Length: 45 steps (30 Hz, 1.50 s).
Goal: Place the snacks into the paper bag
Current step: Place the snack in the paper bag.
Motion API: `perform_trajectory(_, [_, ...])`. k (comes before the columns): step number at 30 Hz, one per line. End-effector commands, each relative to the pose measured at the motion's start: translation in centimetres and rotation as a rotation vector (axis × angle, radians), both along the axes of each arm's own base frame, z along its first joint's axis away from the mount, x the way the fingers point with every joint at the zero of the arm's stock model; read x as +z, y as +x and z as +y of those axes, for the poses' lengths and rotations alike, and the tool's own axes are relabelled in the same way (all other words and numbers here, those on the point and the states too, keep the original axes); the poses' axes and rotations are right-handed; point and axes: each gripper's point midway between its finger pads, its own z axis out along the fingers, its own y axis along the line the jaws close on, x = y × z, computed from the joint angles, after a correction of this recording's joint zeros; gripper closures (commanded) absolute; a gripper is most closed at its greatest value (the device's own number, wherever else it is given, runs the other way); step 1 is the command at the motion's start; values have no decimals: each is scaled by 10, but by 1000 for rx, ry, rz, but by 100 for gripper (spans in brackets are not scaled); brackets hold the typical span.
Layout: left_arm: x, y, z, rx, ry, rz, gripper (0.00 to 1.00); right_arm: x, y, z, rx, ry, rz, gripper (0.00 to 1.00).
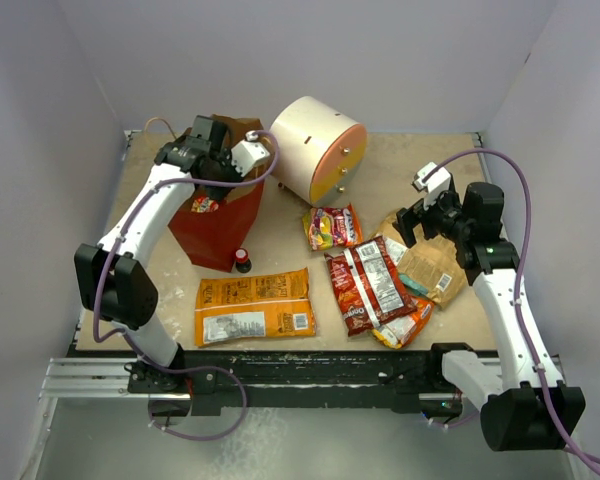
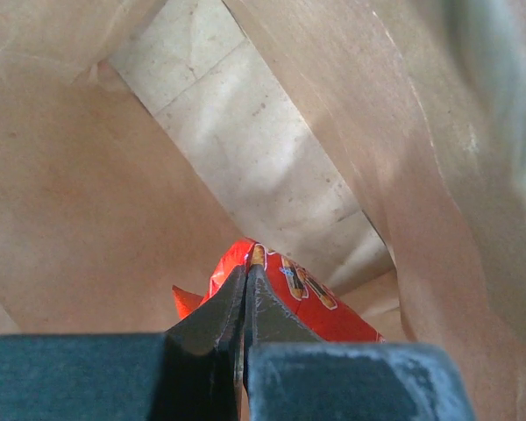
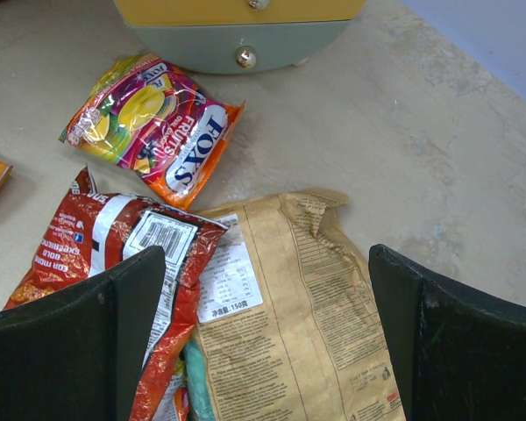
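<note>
From above, the left tool (image 1: 218,160) was dipped into the mouth of the red paper bag (image 1: 220,225), which stood at the far left of the table (image 1: 280,245), beside a cream drawer unit (image 1: 320,148) and a small red-capped bottle (image 1: 242,260). Still out on the table were the large orange packet (image 1: 255,305), the fruit-sweet packet (image 1: 333,227), the dark red packet (image 1: 368,283), the teal packet (image 1: 415,287) and the tan packet (image 1: 425,262), with the right tool (image 1: 425,222) poised over that last one. Left wrist view: brown kraft walls all round, the left tool's fingers pressed together, and a small red packet (image 2: 289,294) just past the tips – whether they nipped its edge could not be told. Right wrist view: the right tool was spread wide above the tan packet, the dark red packet overlapping its left edge and a sliver of teal peeking out between them.
</note>
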Motion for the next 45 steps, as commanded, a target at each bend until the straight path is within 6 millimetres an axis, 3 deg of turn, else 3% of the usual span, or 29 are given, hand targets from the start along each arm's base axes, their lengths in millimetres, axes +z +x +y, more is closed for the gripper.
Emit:
perform_trajectory(1, [18, -5, -1, 28, -40, -16, 100, 5, 1, 2, 15, 8, -24, 0])
perform_trajectory(13, [19, -22, 5, 45, -23, 30, 100, 5, 1, 2, 14, 8, -23, 0])
perform_trajectory(21, [34, -15, 5, 57, -27, -3, 74, 4, 1, 2, 15, 8, -22, 0])
perform_trajectory(30, [85, -2, 21, 123, 0, -189, 60, 4, 2, 2, 17, 10, -21, 0])
perform_trajectory(35, [121, 1, 26, 167, -38, -317, 43, 1, 9, 5, -1, 54, -1, 0])
perform_trajectory(37, [132, 0, 25, 180, -63, -355, 36, -3, 14, 10, 0, 70, 25, 2])
perform_trajectory(42, [155, -2, 20, 189, -140, -430, 31, -20, 32, 27, 11, 85, 105, 7])
perform_trajectory(45, [174, -8, 18, 183, -189, -482, 28, -41, 42, 41, 56, 72, 175, 10])
